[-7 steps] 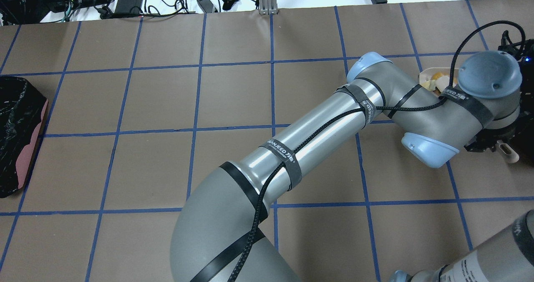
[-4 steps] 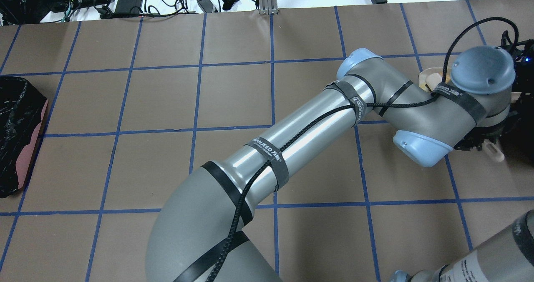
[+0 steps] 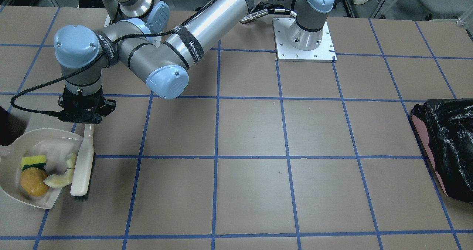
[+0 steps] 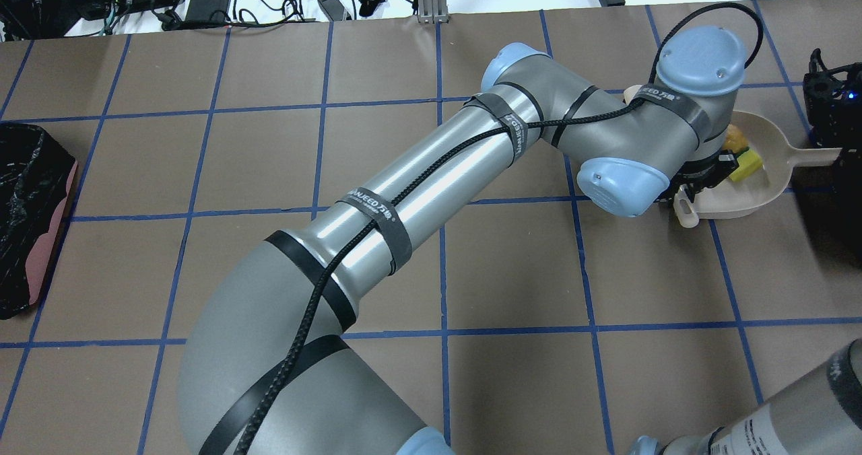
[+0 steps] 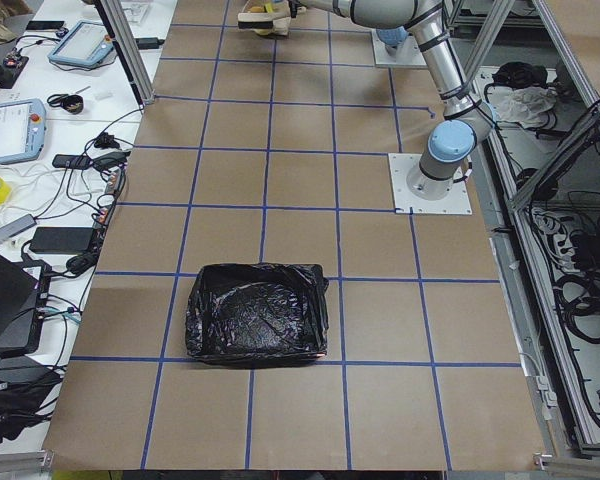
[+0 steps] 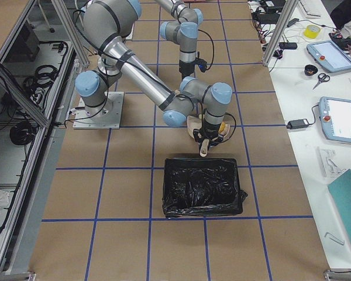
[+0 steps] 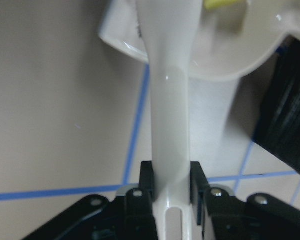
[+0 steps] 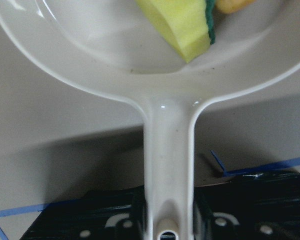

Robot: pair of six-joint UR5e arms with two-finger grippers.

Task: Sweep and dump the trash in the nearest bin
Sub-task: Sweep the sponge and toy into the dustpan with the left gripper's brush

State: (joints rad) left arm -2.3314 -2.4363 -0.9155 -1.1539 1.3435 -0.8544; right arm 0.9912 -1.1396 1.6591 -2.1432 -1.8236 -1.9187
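left gripper [image 7: 169, 182]: It was shut tight on the white handle of the brush, with one black finger on each side. Its arm reached far across the table to the robot's right side.
right gripper [image 8: 168, 215]: It was shut tight on the thin handle of the dustpan.
brush [image 3: 83, 165]: It was long and creamy white, with dark bristles under it. It lay along the open edge of the dustpan. Its handle ran up into the left gripper.
dustpan [image 3: 51, 142]: It was a pale, round scoop. All the trash lay inside it.
trash [image 4: 744, 162]: It was a small heap in the dustpan, on the robot's right side of the table.
sponge piece [image 3: 33, 161]: It was yellow with a green back. It sat just beside the orange lump, on the side nearer the dustpan's handle.
orange lump [image 3: 33, 181]: It was round and shiny, and it lay deep in the dustpan.
peel pieces [image 3: 59, 179]: They were pale and curved. They lay between the orange lump and the brush, very close to the brush.
bin [image 6: 202, 187]: It was black and stood just beside the dustpan. In the view from the front, only a dark corner showed at the edge.
pink bin [image 3: 447, 142]: It had a crinkly black bag in it. It stood at the other end of the table, well apart from the dustpan.
table [image 3: 251, 131]: It was brown, with blue tape lines that made big squares.
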